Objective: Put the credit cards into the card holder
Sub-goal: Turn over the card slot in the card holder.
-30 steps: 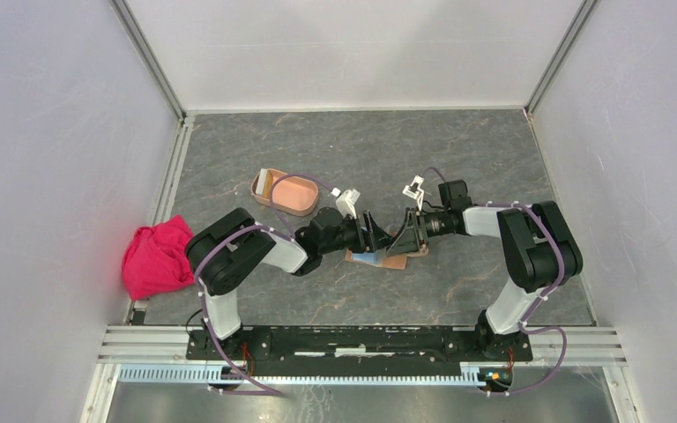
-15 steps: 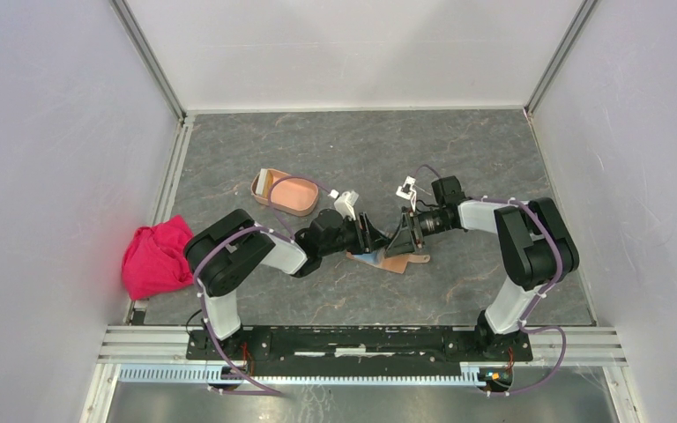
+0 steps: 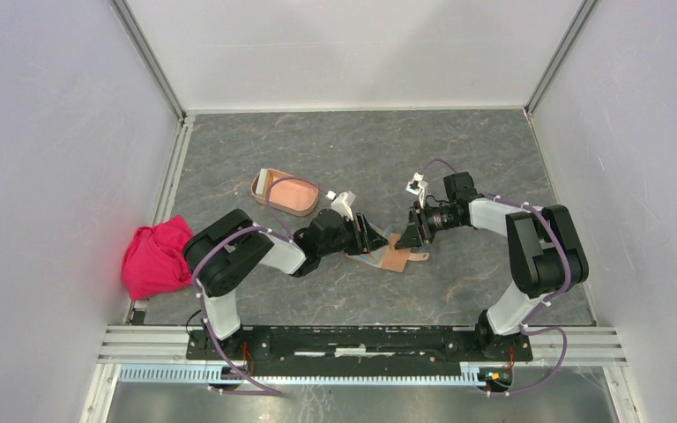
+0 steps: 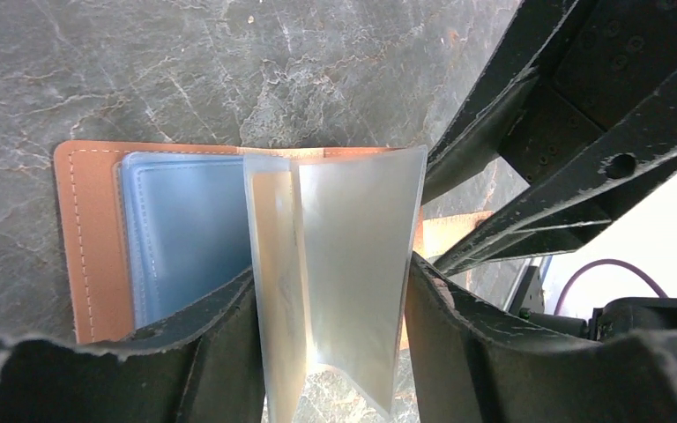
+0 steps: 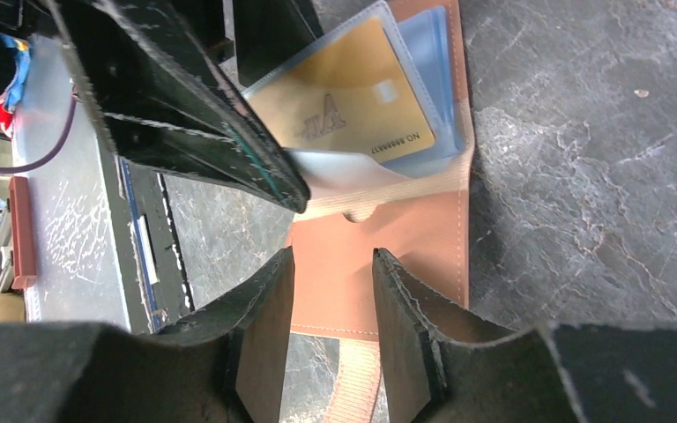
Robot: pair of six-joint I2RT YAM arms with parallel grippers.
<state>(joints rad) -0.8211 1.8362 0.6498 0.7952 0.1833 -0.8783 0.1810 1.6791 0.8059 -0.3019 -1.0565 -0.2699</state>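
Left wrist view shows our left gripper (image 4: 331, 275) half open around a clear plastic sleeve (image 4: 357, 238), which stands up from the open brown leather folding wallet (image 4: 88, 229) on the grey stone-patterned table (image 3: 335, 141). A thin gold-orange plastic credit card (image 5: 353, 97) sits inside the sleeve. Our right gripper (image 5: 331, 264) hangs slightly open over the wallet's leather flap, gripping nothing. We judge the card light, stiff and slick, and the sleeve floppy. We would pinch the card by a short edge at the sleeve's mouth. The salmon-pink oval card holder (image 3: 298, 196) sits well apart, to the left rear.
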